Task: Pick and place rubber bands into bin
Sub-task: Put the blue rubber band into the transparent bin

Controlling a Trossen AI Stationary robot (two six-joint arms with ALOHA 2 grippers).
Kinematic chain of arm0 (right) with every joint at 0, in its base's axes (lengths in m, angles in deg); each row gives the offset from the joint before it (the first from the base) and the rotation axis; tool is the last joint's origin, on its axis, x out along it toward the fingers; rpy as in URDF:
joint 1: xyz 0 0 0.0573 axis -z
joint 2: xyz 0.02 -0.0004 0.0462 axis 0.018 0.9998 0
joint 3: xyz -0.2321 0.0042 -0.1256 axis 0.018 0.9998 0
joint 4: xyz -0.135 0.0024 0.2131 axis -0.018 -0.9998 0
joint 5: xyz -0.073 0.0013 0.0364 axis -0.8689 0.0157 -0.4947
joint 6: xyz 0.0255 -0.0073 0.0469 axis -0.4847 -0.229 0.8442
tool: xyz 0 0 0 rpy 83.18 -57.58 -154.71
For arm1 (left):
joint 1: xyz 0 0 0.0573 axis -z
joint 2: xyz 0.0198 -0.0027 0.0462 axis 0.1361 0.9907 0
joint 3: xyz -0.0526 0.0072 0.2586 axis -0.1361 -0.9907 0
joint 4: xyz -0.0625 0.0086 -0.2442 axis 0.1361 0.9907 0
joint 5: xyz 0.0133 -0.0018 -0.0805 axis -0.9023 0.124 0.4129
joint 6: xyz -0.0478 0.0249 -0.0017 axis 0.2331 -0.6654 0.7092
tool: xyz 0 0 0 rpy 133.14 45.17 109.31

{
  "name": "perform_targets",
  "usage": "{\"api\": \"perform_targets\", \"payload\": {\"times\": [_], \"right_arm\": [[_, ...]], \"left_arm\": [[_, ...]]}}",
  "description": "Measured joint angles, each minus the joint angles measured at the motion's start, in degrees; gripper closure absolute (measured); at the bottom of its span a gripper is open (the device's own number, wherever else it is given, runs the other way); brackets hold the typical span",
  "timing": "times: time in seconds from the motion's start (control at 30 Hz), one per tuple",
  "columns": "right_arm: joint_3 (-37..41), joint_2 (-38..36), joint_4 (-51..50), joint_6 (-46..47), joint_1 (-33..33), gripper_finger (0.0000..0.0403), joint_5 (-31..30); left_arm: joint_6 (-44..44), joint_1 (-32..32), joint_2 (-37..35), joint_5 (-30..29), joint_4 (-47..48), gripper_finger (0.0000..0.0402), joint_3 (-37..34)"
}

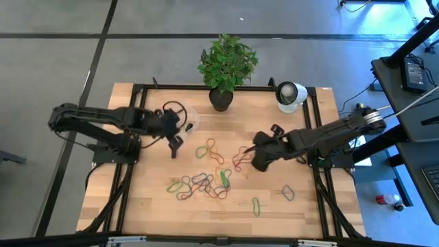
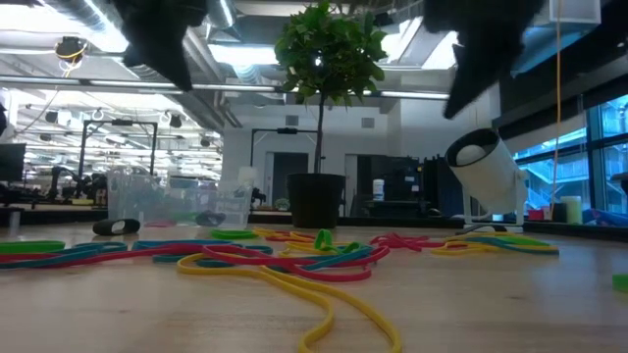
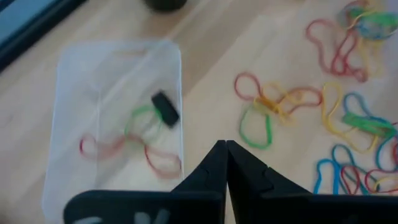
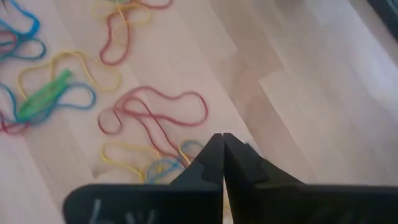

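Tabletop rubber bands [image 1: 206, 182] between end effectors

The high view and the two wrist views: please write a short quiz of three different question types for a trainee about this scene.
1. True or false: the bin already holds some rubber bands.
2. Multiple choice: the left gripper has its fingers A) wide open, B) shut with nothing between them, C) shut on a green band.
3. Fill in: the right gripper hangs over the wooden table near a ____ band that lies in a long curled loop.

Key: 1 true. 2 B. 3 red.
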Motion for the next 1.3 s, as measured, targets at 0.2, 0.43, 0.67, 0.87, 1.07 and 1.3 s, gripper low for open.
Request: {"api": "perform_targets", "payload": {"times": [0.2,0.43,0.67,0.87,1.07,1.3], "right_arm": [[16.84,-16.18,12.02,1.98,-0.69,0.0392,2.59],[27.51,-31.24,17.68,-0.18,0.03,0.0392,2.96],[29.31,-38.65,17.91,-6.14,1.61,0.0391,3.36],[29.31,-39.88,17.77,-8.64,2.3,0.0391,3.4],[29.31,-39.88,17.47,-9.98,2.28,0.0391,4.98],[29.31,-39.86,17.45,-9.78,2.28,0.0391,5.0]], "left_arm": [[20.99,10.76,8.7,-3.45,8.3,0.04,4.88],[41.22,18.77,20.43,-1.85,12.55,0.04,9.16],[48.31,23.52,30.21,2.84,12.39,0.04,14.38],[48.28,24.83,35.45,11.29,10.41,0.0395,15.48],[47.64,25.93,39.14,17.69,9.46,0.035,15.48],[47.47,25.56,42.3,20.73,6.33,0.0287,15.48]]}}
